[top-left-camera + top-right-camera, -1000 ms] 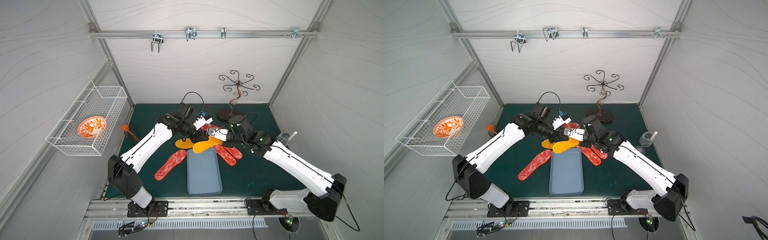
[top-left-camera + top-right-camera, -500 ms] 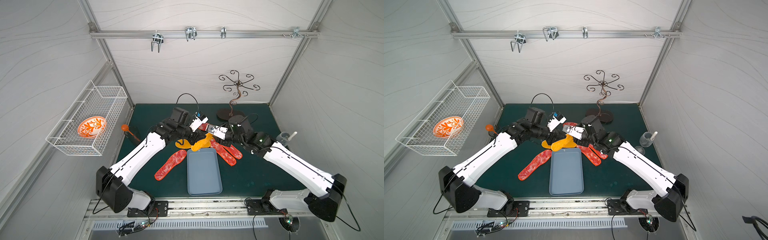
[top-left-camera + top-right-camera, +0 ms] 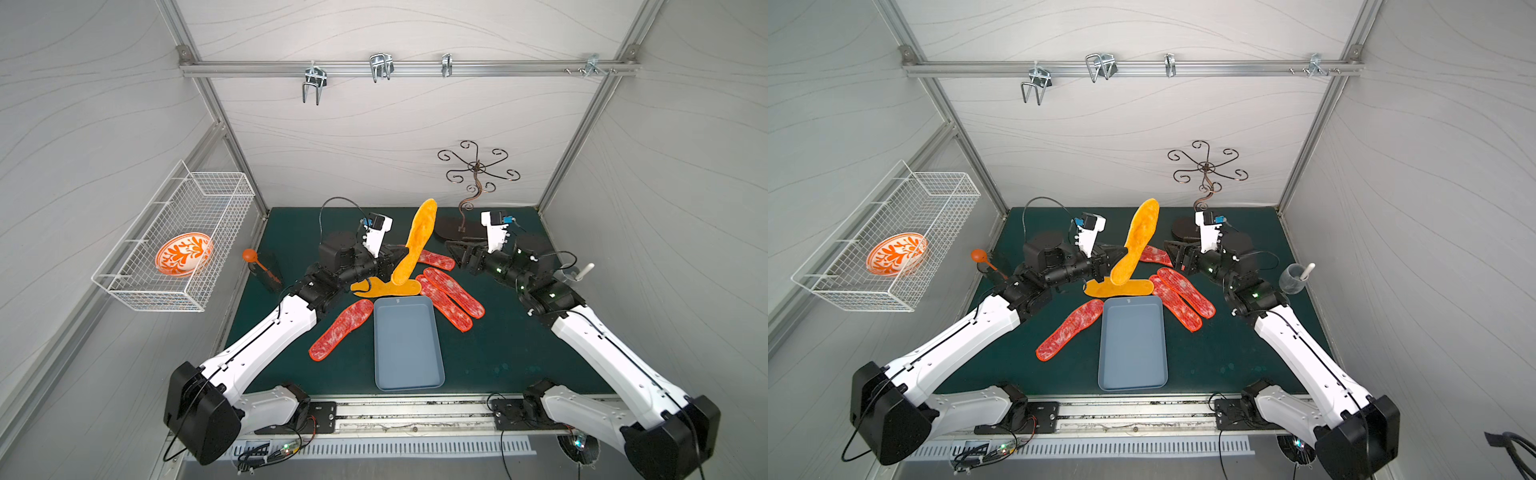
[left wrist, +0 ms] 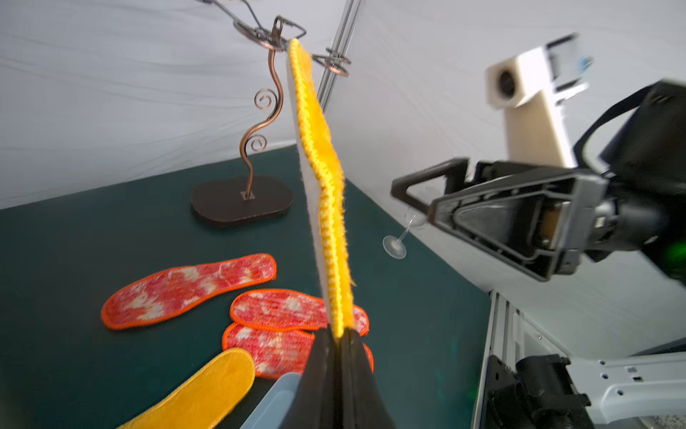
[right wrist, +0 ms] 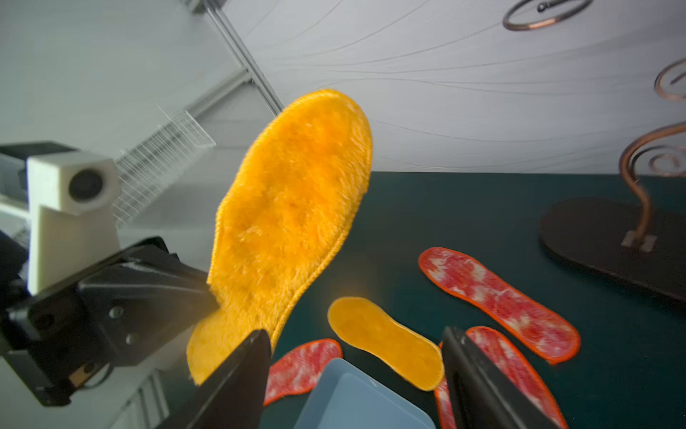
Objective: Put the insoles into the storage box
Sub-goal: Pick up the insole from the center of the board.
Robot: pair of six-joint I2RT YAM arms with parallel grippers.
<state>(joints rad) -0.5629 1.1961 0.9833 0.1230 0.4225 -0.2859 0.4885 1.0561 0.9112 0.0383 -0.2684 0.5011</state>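
The shared grip has just ended: a second ago both grippers pinched one yellow insole over the far end of the box. Now the right gripper (image 3: 459, 255) has let go, its jaws wide apart with nothing between them, and has drawn back toward the right of the frame. The left gripper (image 3: 394, 266) alone keeps the held yellow insole (image 3: 419, 237), jaws narrowed tight near its narrower end. It stands almost upright at centre frame, broad end toward the back wall. The storage box (image 3: 409, 345) lies below centre, empty. The other yellow insole (image 3: 376, 288) lies flat just past the box's far rim. Four red-and-white insoles (image 3: 455, 297) lie on the mat, one left of the box and three right. Nothing is stowed yet; the right gripper will probably take this insole over from the left.
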